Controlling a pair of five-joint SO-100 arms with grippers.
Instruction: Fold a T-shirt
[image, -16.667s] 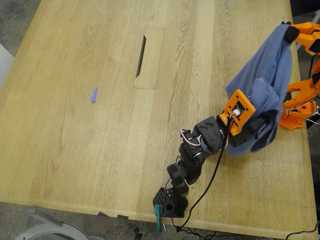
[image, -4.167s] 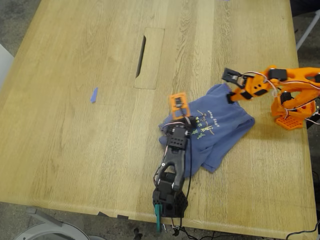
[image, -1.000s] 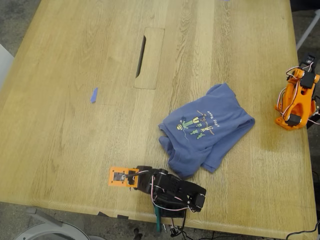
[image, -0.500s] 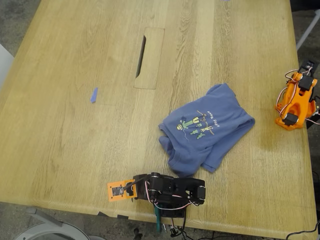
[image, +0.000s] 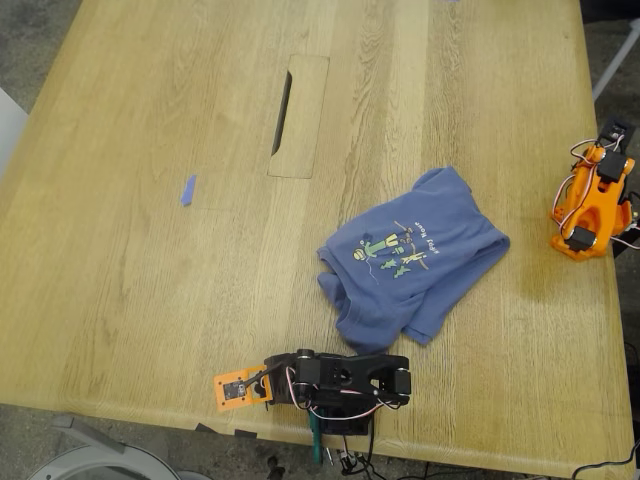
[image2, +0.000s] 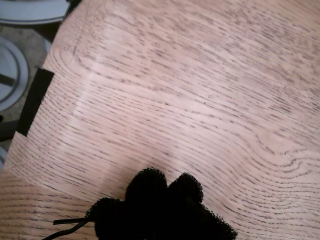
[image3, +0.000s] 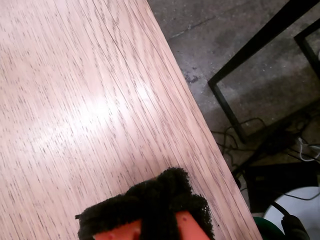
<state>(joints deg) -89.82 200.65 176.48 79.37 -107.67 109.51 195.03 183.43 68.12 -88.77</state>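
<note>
Lying loosely folded right of centre in the exterior view, the T-shirt (image: 415, 258) has been let go; both parked grippers' jaw openings are indiscernible.

Only lettering in view: a short line of white text beside the small multicoloured cartoon-figure print (image: 383, 251) on the chest of the slate-blue short-sleeved cotton T-shirt (image: 415, 262), exterior view. Too small and blurred to read. No other labels, brands or numbers legible.
</note>
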